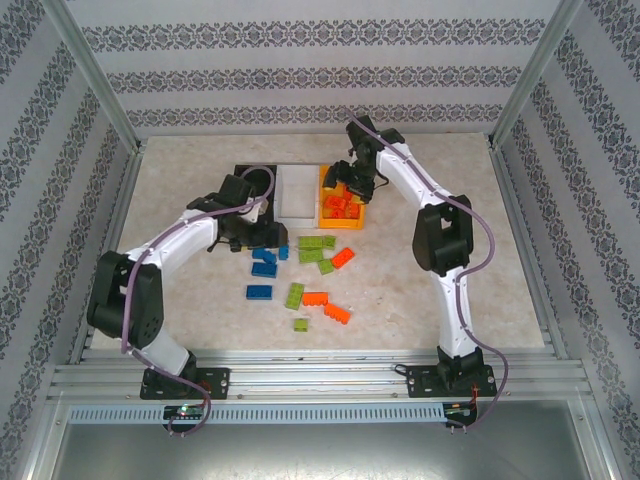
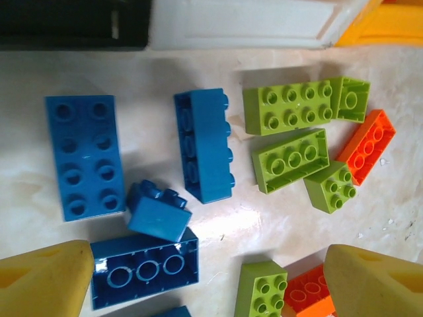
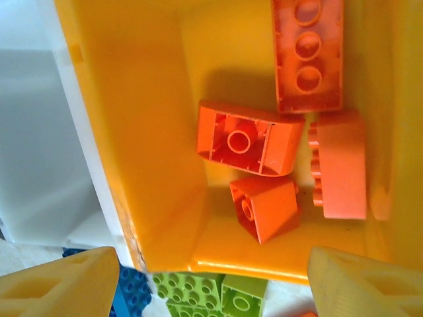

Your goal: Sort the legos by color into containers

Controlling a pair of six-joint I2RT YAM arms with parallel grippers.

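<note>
1. Nearest the arm bases, loose bricks (image 1: 259, 292) in blue, green and orange lie mixed on the table (image 1: 390, 300), not yet sorted.
2. The left gripper (image 2: 211, 281) hangs over the blue group, jaws wide apart and holding nothing. A small blue brick (image 2: 157, 211) leans on a larger blue brick (image 2: 144, 267). Closing here could catch both or flick one away.
3. The green bricks (image 2: 287, 112) sit hard against an orange brick (image 2: 365, 145). A loose sweep could drag the wrong colour.
4. The right gripper (image 3: 211, 284) hovers over the orange bin (image 3: 132, 132), jaws wide and empty. Four orange bricks (image 3: 248, 135) lie inside. Clipping the rim could shove the bin.
5. The white bin (image 1: 296, 190) and black bin (image 2: 66, 20) stand alongside.
</note>
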